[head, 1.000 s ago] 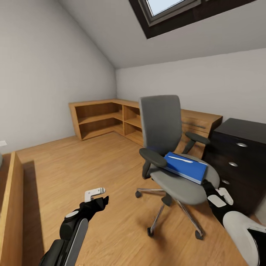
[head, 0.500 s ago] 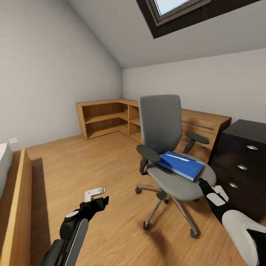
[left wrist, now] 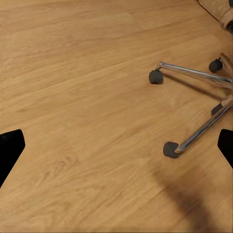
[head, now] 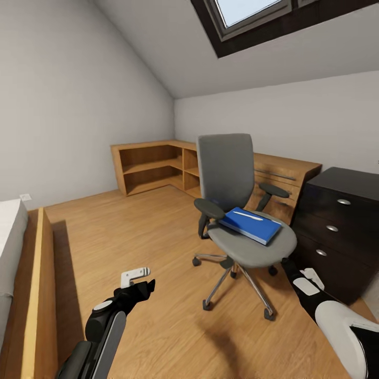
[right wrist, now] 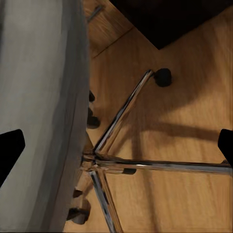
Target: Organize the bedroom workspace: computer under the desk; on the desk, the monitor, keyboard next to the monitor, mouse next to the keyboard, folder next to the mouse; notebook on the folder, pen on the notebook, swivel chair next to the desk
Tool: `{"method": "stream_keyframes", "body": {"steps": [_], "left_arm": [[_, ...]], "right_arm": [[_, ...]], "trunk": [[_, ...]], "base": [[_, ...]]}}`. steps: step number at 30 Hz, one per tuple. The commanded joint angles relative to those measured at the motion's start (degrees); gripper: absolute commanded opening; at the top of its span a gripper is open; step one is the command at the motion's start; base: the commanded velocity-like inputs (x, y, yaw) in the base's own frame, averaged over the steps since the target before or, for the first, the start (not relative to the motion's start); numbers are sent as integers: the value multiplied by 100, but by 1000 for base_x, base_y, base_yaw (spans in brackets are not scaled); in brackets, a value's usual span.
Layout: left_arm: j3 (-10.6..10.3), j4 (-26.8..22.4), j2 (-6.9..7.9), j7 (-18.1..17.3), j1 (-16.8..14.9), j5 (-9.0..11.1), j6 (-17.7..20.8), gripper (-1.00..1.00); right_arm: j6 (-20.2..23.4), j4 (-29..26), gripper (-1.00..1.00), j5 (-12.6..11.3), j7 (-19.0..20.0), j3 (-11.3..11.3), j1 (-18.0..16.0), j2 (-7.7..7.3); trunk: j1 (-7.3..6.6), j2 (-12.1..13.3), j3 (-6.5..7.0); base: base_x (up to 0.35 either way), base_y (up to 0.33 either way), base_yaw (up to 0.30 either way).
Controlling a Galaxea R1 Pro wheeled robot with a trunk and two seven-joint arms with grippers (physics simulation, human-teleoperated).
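The left gripper point(head: 138, 281) hangs low over the bare floor point(head: 158, 326), its fingers spread apart and holding nothing. The right gripper point(head: 310, 280) sits just beside the seat edge of the swivel chair point(head: 239, 210), at or above seat level; its wrist view shows the fingertips wide apart, the seat's top and edge and the chrome base between them, and nothing gripped.

One swivel chair stands mid-room on the light wood floor of the bedroom point(head: 79, 105). One blue folder point(head: 250, 225) lies flat on its seat, toward the back half. One thin pale stick, probably the pen point(head: 248, 216), lies on top of the folder. Whether a notebook lies there too cannot be told.

Step in hand, as judged: approach to the chair to collect the folder. The next move calls for bringing the right gripper over the folder's near edge, and closing on that edge without tipping off the stick.

Beyond the chair: one dark three-drawer cabinet point(head: 337, 231) at the right, one run of low light-wood shelving point(head: 152, 168) along the far walls, one skylight point(head: 252, 16) overhead.
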Motion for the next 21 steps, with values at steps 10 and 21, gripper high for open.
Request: {"method": "stream_keyframes", "body": {"steps": [10,21], "left_arm": [[-20,110,-8,52,-3,61,2,100],[-22,125,-9,52,-2,60,0,100]], "right_arm": [[-3,18,100,-24,38,-17,-3,34],[431,191,100,-16,1252,-17,-3,21]], "trunk": [[-2,-3,-6],[-2,-3,-6]], "base": [[-14,0,0],[0,0,0]]}}
